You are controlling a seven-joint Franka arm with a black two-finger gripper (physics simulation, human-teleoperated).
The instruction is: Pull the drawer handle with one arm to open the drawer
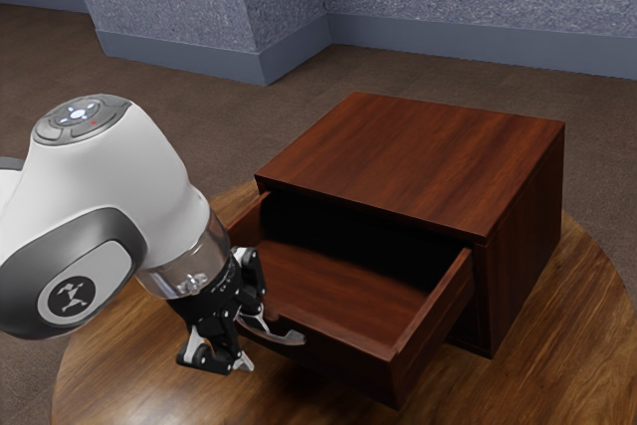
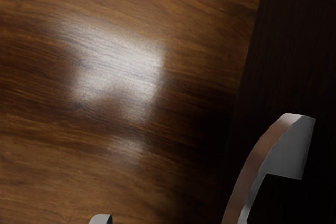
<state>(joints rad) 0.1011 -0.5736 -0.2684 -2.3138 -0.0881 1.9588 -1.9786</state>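
Pulling stage, well along: dark reddish wooden drawer drawn far out of matching cabinet on round wooden table. Black two-finger end effector at curved silver handle; open or clamped, cannot tell. Next up: straight outward pull.

Soft overhead light in a fairly dim room. The drawer cavity lies in deep shadow; a pale glare patch gleams on the table, and the handle catches light.
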